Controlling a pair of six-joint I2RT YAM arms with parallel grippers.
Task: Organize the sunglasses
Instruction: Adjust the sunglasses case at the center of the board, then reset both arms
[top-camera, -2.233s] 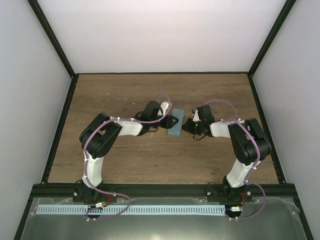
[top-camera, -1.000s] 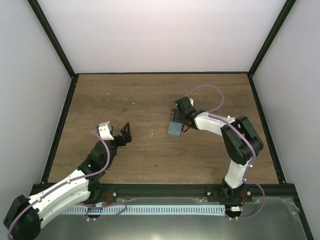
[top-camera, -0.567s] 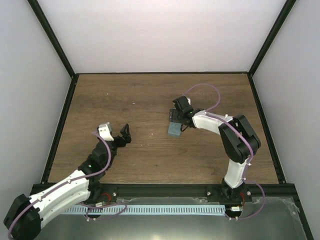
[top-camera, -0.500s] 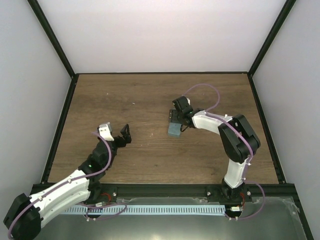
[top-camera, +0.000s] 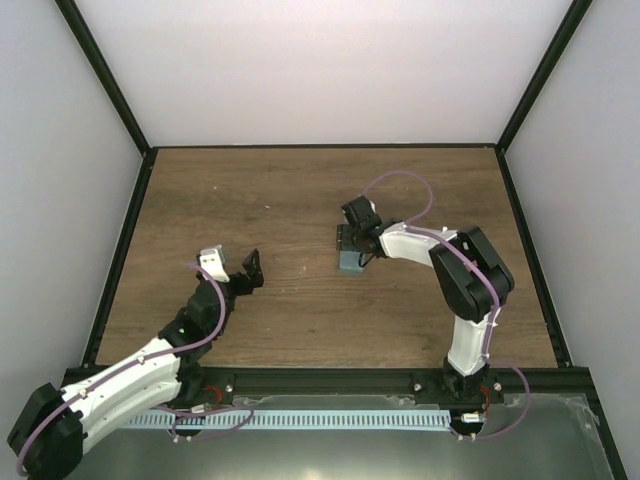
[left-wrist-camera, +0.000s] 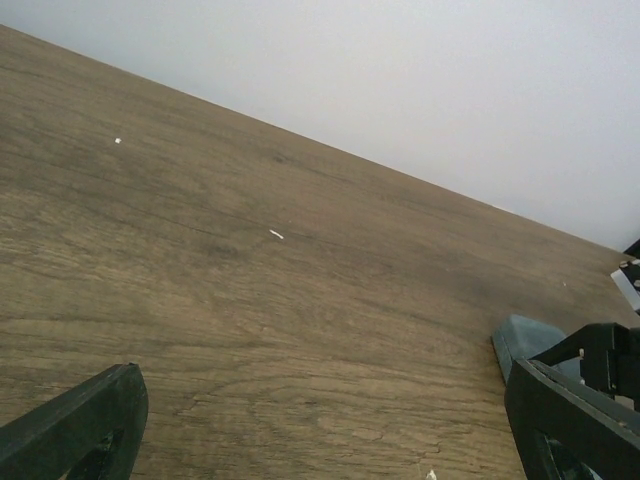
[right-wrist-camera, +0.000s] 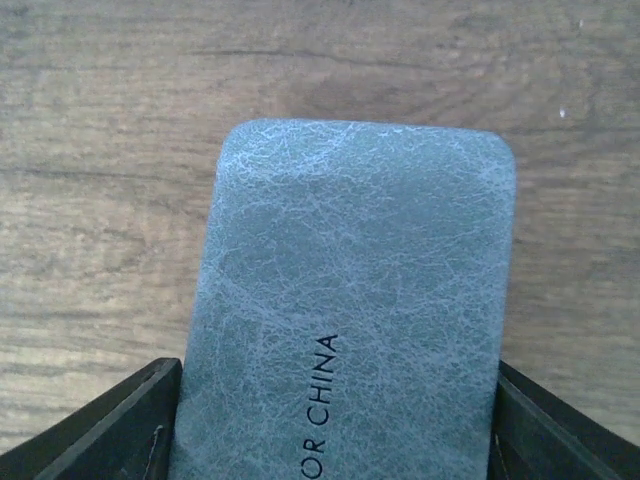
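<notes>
Case (right-wrist-camera: 350, 260) closed, flat on table (right-wrist-camera: 100, 200). My right gripper (right-wrist-camera: 335, 400) straddles its width, fingers (right-wrist-camera: 110, 420) pressed against both long sides. My left gripper (left-wrist-camera: 330, 425) spread wide, holding nothing, well left of case. Cannot see sunglasses; whereabouts unknown.

Robot test cell, lab-type: plain white panel walls (top-camera: 320, 70), black frame posts (top-camera: 107, 85), wood-grain counter (top-camera: 300, 190), slotted base rail (top-camera: 320, 419).

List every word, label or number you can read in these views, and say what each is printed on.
"OR CHINA": on the blue-grey case, in the right wrist view; the start is cut off at the picture's bottom edge.
Nothing else readable in any view.
</notes>
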